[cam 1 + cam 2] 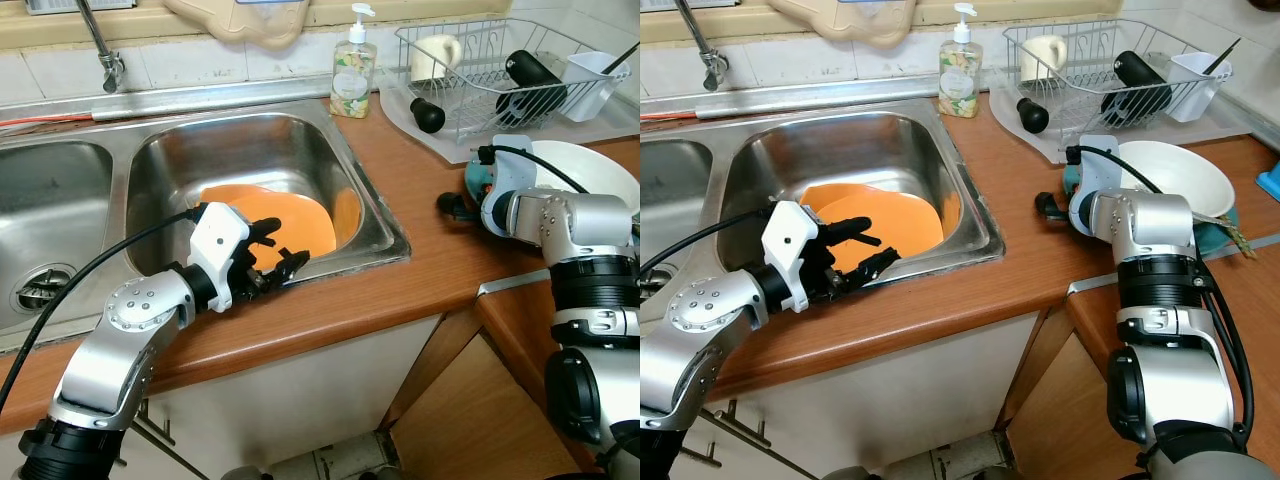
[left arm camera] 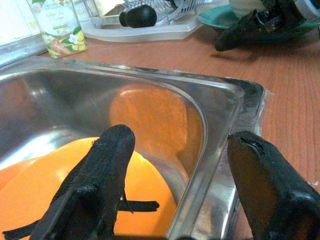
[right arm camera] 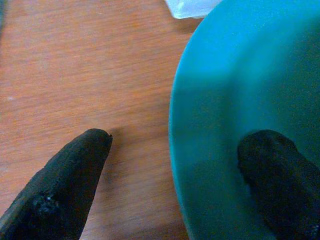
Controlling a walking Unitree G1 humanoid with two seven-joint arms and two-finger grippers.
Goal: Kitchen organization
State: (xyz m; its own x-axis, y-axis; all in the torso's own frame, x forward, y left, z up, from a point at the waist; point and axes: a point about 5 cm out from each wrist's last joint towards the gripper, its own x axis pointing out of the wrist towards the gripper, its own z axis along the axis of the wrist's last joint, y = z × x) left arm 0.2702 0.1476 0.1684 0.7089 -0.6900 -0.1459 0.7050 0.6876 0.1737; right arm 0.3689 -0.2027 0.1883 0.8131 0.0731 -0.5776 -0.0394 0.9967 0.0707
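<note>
An orange plate (image 1: 275, 225) lies flat in the right basin of the steel sink (image 1: 385, 235). My left gripper (image 1: 285, 247) is open at the sink's front rim. One finger (image 2: 100, 175) is over the plate and the other is over the rim. On the wooden counter to the right, a teal plate (image 3: 235, 100) sits under a white bowl (image 1: 590, 175). My right gripper (image 3: 180, 140) is open across the teal plate's edge, with one finger above the plate and one above the wood.
A soap bottle (image 1: 352, 70) stands behind the sink. A wire dish rack (image 1: 500, 70) on a clear mat holds a black bottle (image 1: 530, 75), a cup and a white tub. The tap (image 1: 100, 45) and left basin (image 1: 50, 220) are at the left. The counter turns a corner near the right arm.
</note>
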